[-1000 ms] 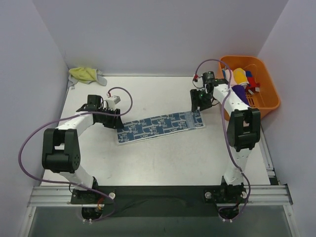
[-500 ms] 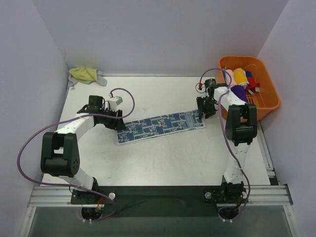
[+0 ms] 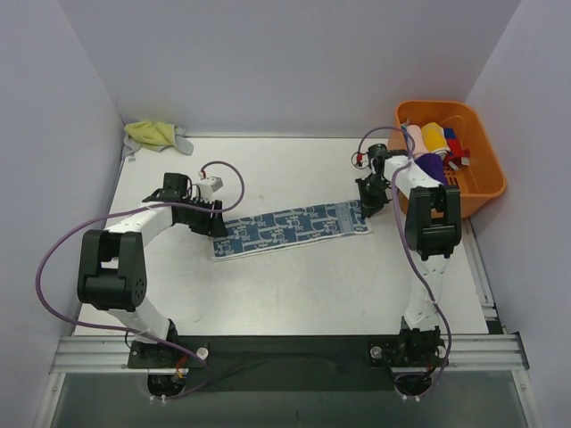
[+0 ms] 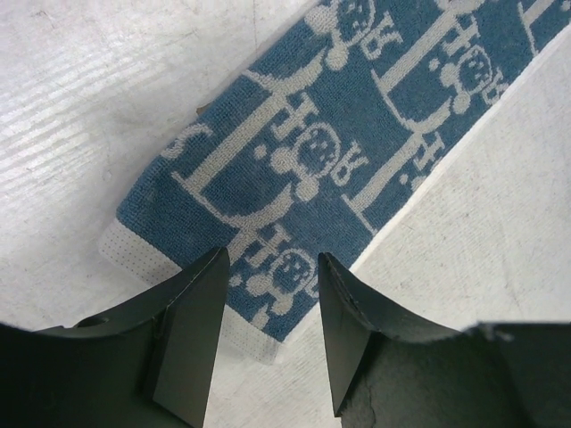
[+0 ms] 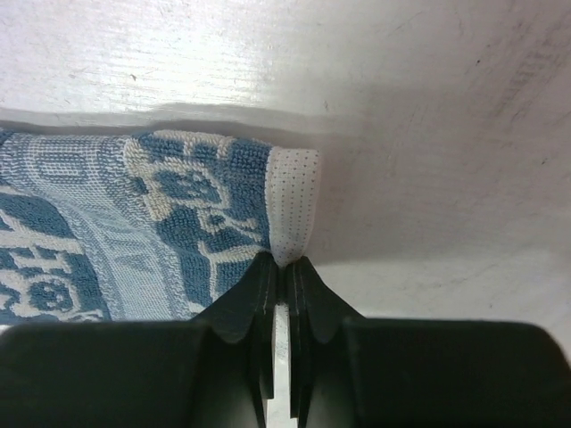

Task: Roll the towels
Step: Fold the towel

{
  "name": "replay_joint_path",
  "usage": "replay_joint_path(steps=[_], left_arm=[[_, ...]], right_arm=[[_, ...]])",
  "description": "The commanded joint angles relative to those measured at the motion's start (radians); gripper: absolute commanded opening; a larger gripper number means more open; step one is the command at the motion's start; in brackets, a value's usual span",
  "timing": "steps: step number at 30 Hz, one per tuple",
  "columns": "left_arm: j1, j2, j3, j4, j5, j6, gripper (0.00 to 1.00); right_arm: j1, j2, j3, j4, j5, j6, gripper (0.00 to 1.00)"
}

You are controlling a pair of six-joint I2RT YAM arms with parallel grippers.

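The white table [image 3: 294, 294] fills the middle of the overhead view, and the blue-and-white towel [image 3: 290, 228] lies flat across its centre as one long strip. Its long axis runs from the lower left up towards the right, so the two short ends point at the two arms. The pale yellow-green towel [image 3: 153, 134] sits crumpled in the upper left corner, well apart from both arms. The orange basket [image 3: 437, 106] stands in the upper right.

Each arm has one end of the strip. The left gripper [image 3: 212, 223] is at the strip's left end. In its wrist view the jaws stand apart, one on either side of the short edge, with cloth showing between them and nothing pinched. The right gripper [image 3: 366, 203] is at the right end, with its jaws pressed together on the white hem [image 5: 294, 192] at that corner of the blue-and-white towel.

To my eye, a roll would have to travel along that long axis, from the pinched right end towards the left, so the right arm is the one placed to start it.
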Motion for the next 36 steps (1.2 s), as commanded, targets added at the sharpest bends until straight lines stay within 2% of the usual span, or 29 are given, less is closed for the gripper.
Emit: replay_joint_path(steps=[1, 10, 14, 18, 26, 36], left_arm=[[-0.006, 0.005, 0.051, 0.001, 0.005, 0.002, 0.55], [-0.006, -0.001, 0.022, 0.003, 0.011, -0.009, 0.55], [-0.004, 0.015, 0.023, 0.012, 0.017, -0.024, 0.55], [-0.006, 0.042, 0.035, 0.012, 0.018, -0.030, 0.55], [-0.006, 0.110, 0.057, 0.013, 0.026, -0.064, 0.54], [-0.006, 0.160, 0.054, 0.015, 0.023, -0.075, 0.51]], right_arm=[[-0.002, 0.029, 0.027, -0.095, -0.009, -0.015, 0.00], [-0.005, -0.166, 0.042, -0.094, 0.011, -0.027, 0.00], [0.030, -0.220, 0.048, -0.098, -0.011, -0.024, 0.00], [0.117, -0.249, 0.038, -0.106, -0.017, -0.024, 0.00], [0.283, -0.215, 0.084, -0.105, -0.052, 0.025, 0.00], [0.415, -0.059, 0.215, -0.101, -0.133, 0.130, 0.00]])
